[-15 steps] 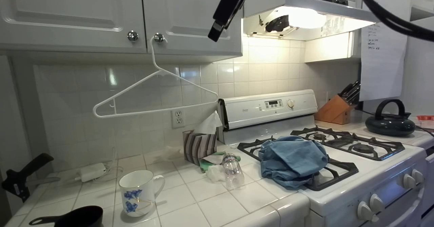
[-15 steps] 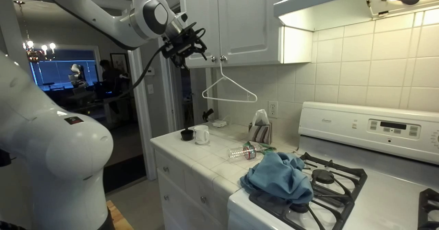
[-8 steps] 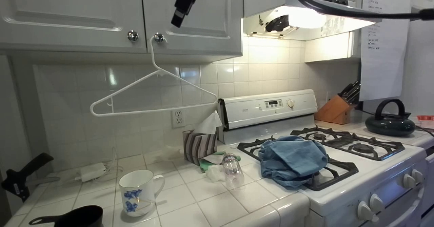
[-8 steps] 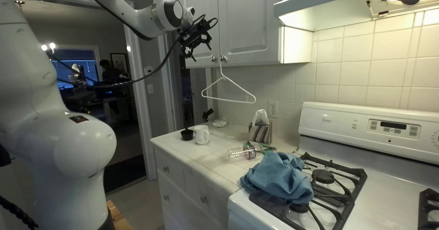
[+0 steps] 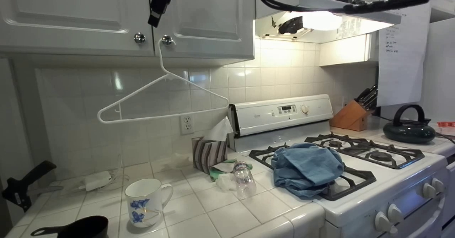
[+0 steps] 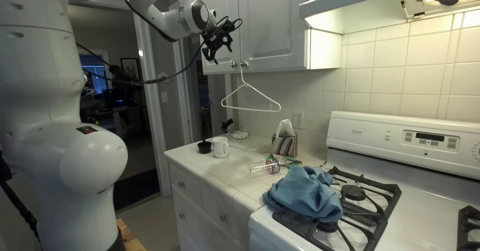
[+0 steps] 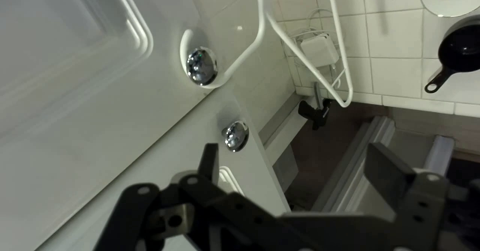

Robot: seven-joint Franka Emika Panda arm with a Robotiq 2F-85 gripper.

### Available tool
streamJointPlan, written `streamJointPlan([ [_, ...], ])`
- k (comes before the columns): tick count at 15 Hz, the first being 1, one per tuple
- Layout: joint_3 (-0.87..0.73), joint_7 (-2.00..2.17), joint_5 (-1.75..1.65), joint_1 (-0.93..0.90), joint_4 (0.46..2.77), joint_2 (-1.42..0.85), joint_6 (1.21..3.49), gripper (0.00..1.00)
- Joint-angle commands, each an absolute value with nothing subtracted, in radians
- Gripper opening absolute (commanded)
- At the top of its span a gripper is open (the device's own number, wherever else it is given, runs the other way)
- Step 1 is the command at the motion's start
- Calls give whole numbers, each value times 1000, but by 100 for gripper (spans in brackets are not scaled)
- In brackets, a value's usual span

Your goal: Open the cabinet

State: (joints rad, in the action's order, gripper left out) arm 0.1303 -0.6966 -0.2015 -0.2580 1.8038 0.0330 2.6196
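Observation:
The white cabinet (image 5: 209, 3) has two framed doors, both shut, and it shows in both exterior views (image 6: 268, 15) and the wrist view (image 7: 75, 105). A silver knob (image 5: 139, 38) on one door is bare; it also shows in the wrist view (image 7: 236, 136). A white hanger (image 5: 161, 117) hangs from the second knob (image 5: 167, 40), which is at the upper middle of the wrist view (image 7: 202, 66). My gripper (image 7: 300, 168) is open and empty, in front of the doors near the knobs. In an exterior view the gripper (image 6: 222, 55) is just left of the bare knob; touching nothing that I can see.
The hanger dangles over the counter (image 6: 195, 161). Below are a mug (image 5: 144, 202), a black pan (image 5: 83, 227), a tissue box (image 5: 209, 154) and a plastic bottle (image 5: 244, 179). A blue cloth (image 5: 307, 168) lies on the stove. The range hood (image 5: 330, 3) juts out beside the cabinet.
My gripper has moved left across the cabinet front in an exterior view, and right and slightly up towards the knobs in an exterior view. The doors have not moved.

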Motion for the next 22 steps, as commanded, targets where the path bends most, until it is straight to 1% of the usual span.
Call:
streamJointPlan([
  [1,164,-709,-236,-239,1659,-81,2566,100],
  [10,186,-707,-308,-247,1505,-224,2535,100],
  [22,184,-704,-317,-246,1465,-281,2505,100],
])
